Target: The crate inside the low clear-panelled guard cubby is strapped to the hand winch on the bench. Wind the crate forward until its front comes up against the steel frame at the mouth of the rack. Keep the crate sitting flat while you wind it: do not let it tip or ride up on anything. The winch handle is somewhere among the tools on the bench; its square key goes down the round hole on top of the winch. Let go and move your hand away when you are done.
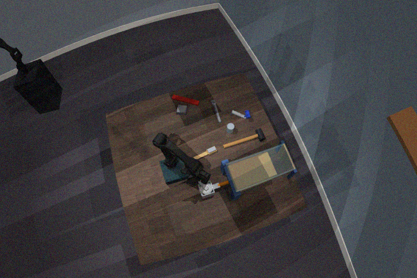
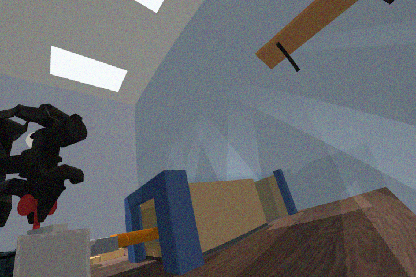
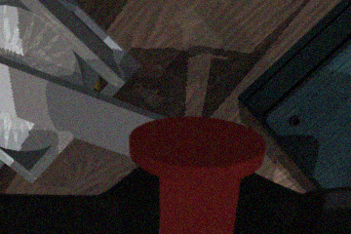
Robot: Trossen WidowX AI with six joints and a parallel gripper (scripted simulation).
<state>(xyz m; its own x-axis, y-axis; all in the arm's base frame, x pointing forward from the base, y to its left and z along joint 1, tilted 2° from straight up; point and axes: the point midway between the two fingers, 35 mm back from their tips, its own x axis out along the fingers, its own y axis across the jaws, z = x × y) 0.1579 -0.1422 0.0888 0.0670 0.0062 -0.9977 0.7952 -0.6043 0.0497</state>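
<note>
My gripper (image 2: 38, 213) (image 3: 183, 161) is shut on the red knob (image 2: 26, 205) (image 3: 197, 141) of the winch handle, above the winch. The handle's grey crank arm (image 3: 100, 114) reaches over the pale winch (image 1: 207, 192) (image 2: 53, 254); its key end is not clear to see. An orange strap (image 1: 223, 183) (image 2: 138, 236) runs from the winch through the blue frame (image 1: 234, 194) (image 2: 179, 221) at the rack's mouth. The tan crate (image 1: 247, 174) (image 2: 225, 212) sits flat in the clear-panelled cubby, towards the mouth. I cannot tell whether its front touches the frame.
The arm's teal base (image 1: 174, 176) (image 3: 325, 122) is beside the winch. A wood-handled brush (image 1: 211, 150), black-headed mallet (image 1: 241, 141), grey cylinder (image 1: 230, 127), blue-headed tool (image 1: 247, 113), grey wrench (image 1: 216, 111), grey block (image 1: 182, 109) and red bar (image 1: 185, 99) lie farther off.
</note>
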